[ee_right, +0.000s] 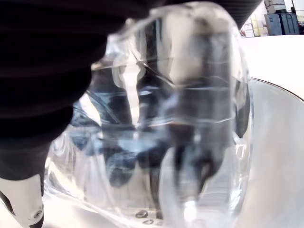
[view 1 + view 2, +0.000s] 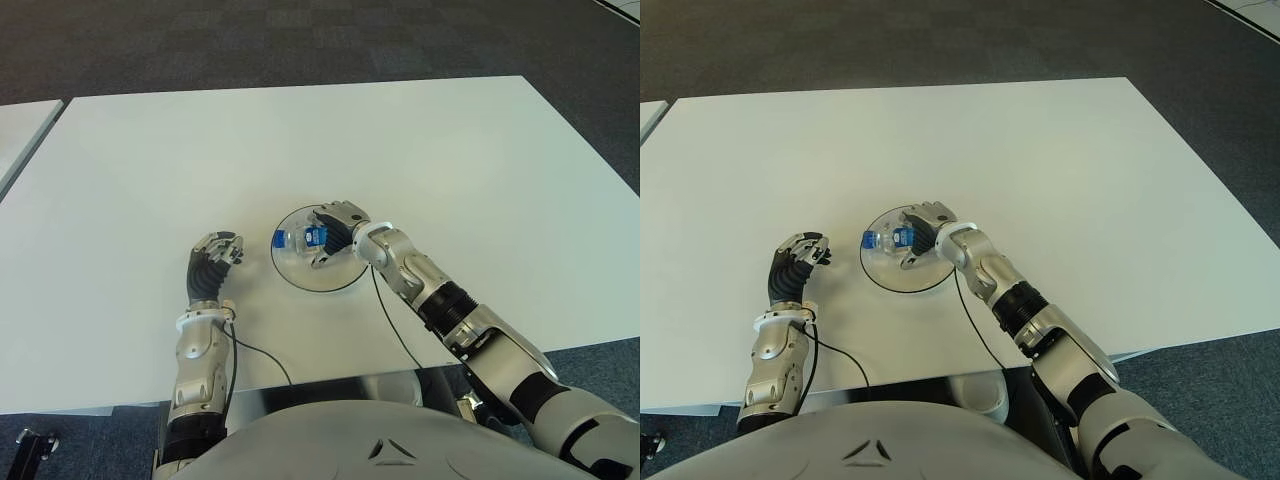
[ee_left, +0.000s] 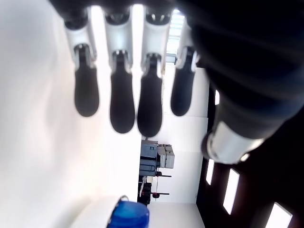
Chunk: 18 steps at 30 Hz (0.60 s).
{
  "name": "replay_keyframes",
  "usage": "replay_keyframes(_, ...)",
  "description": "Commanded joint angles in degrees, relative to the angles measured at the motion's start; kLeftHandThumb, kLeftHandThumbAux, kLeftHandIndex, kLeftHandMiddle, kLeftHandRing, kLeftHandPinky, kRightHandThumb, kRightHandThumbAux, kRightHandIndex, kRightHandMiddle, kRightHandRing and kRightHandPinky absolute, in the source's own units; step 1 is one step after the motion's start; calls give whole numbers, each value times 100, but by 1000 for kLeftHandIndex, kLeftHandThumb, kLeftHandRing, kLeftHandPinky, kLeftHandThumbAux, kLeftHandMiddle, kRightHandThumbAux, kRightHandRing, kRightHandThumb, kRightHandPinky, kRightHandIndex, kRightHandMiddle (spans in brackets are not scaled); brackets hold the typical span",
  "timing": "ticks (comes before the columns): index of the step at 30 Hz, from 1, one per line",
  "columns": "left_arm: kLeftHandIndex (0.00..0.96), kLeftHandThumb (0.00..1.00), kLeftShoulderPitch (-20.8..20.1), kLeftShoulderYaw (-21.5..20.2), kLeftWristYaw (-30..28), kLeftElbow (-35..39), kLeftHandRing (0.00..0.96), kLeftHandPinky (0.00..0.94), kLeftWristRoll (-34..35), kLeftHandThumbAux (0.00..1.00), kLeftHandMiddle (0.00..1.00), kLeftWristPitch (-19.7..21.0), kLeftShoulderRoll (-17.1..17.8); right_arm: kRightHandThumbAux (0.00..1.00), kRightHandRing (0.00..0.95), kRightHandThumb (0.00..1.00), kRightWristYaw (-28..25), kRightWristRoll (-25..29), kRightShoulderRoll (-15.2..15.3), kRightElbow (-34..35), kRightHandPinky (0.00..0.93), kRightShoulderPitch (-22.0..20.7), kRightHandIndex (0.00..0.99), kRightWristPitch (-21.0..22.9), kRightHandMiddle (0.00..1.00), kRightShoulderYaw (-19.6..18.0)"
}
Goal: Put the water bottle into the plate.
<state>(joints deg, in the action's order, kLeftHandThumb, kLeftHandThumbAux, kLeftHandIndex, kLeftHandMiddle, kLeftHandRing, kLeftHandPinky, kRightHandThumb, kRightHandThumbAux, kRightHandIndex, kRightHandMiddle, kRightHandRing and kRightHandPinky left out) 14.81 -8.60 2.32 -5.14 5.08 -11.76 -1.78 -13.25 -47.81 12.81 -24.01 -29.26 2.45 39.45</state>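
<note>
Lying on its side over the plate (image 2: pixel 300 275), the water bottle (image 2: pixel 300 238) sits inside the right hand (image 2: pixel 338 232), whose fingers wrap its clear body — the long axis runs toward the robot's left, blue cap leading. The right wrist view shows it close above the plate's rim; contact is unclear. The left hand (image 2: pixel 215 255) hangs well left of the plate, fingers loosely curled, holding nothing. The blue label's writing cannot be read.

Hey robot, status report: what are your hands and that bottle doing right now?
Right hand shut on water bottle, lying sideways over the plate. Left hand idle left of plate, holding nothing. Nothing in the way.
</note>
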Motion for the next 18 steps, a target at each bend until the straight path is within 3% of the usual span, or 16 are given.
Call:
replay_keyframes(1,431,706,5,-17,-3,-94,576,569,-4,714,594,16,14,723,506,683,-265,-129,206,-167,526,211,411,-161,476,248)
replay_keyframes(4,431,706,-3,-17,-10,-84,583,575,5,715,601,28,16,652,306,493,-391,-154,306,-203,333,108,198,-368,279,350)
replay_keyframes(10,431,705,-26,-23,-26,-113,586,570,16,715,604,7,27,539,64,456,-445,-224,374,-322,83,-21,27,-558,58,456)
replay_keyframes(18,431,705,-32,-34,-19,-111,571,558,38,715,589,22,15,389,3,510,-313,-312,435,-381,4,-77,1,-744,3,502)
